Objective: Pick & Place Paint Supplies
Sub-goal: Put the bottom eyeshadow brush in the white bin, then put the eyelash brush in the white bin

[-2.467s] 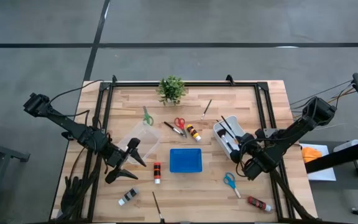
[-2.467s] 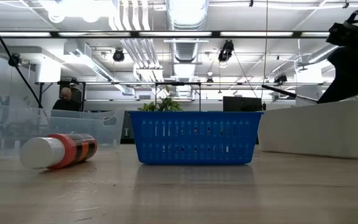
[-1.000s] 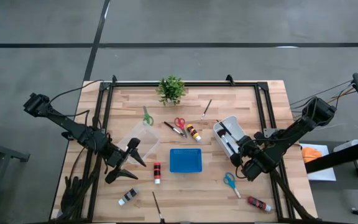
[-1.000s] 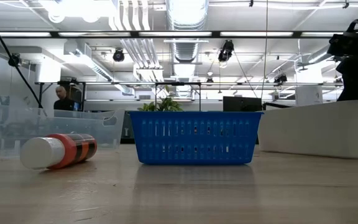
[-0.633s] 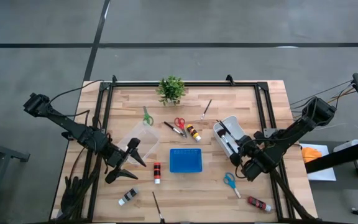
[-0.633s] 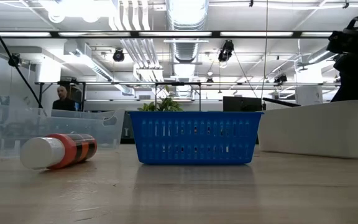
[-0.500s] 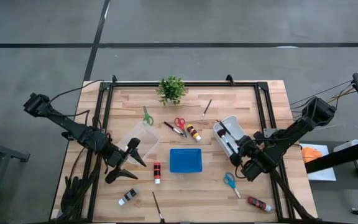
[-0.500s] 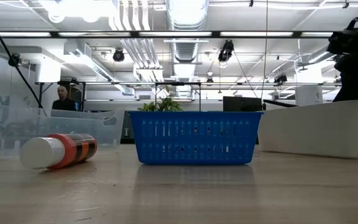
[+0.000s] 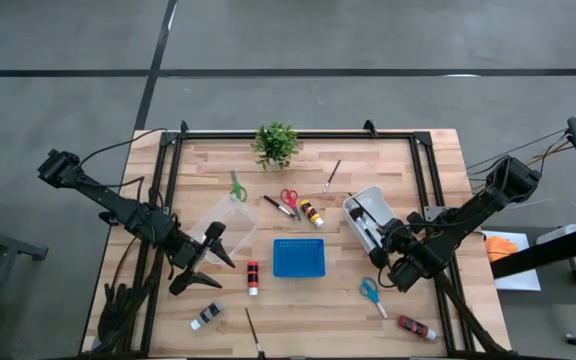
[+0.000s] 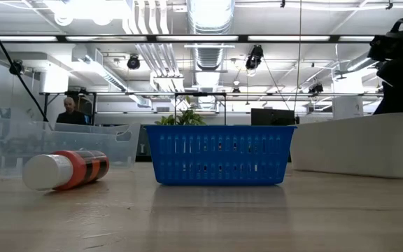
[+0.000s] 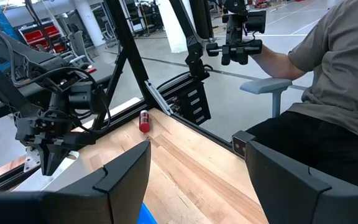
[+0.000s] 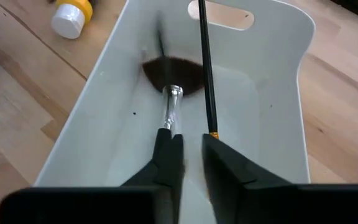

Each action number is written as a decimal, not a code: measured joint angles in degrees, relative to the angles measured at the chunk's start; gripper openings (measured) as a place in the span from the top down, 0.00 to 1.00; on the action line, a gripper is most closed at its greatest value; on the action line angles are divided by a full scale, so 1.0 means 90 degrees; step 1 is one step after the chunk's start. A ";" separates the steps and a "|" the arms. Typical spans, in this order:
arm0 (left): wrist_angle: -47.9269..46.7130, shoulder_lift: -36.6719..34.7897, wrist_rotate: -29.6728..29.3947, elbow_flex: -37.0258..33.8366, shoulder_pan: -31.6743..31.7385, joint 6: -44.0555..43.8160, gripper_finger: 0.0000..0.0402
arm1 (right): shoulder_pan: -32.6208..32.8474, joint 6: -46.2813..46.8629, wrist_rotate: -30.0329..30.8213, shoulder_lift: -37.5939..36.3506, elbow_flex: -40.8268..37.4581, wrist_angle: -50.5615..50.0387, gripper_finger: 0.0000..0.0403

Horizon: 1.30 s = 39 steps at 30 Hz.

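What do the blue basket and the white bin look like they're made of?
The blue basket looks like moulded plastic: even colour and rows of slots in its walls. The white bin also looks like plastic, smooth and slightly glossy, with rounded corners and a cut-out handle; coated metal can't be ruled out.

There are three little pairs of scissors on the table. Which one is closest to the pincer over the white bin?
The blue-handled scissors, just below the right pincer. The red scissors and green scissors lie farther off.

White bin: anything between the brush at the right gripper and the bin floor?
Yes, a brush with wide dark bristles. The silver-ferruled brush points from the right gripper straight into the white bin. A black-handled brush lies beside it in the bin, not across its path.
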 joint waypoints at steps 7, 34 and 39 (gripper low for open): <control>0.0000 -0.0002 0.0000 0.0000 0.0000 0.0000 0.33 | 0.0000 -0.0034 0.0002 0.0000 0.0000 0.0002 0.67; 0.0000 -0.0001 0.0000 0.0000 0.0000 0.0000 0.33 | 0.0393 -0.3399 0.1498 0.0000 0.0517 0.2587 0.65; -0.0002 0.0000 0.0002 0.0000 0.0000 -0.0002 0.33 | 0.0391 -0.4987 0.1465 0.0000 0.0516 0.4306 0.65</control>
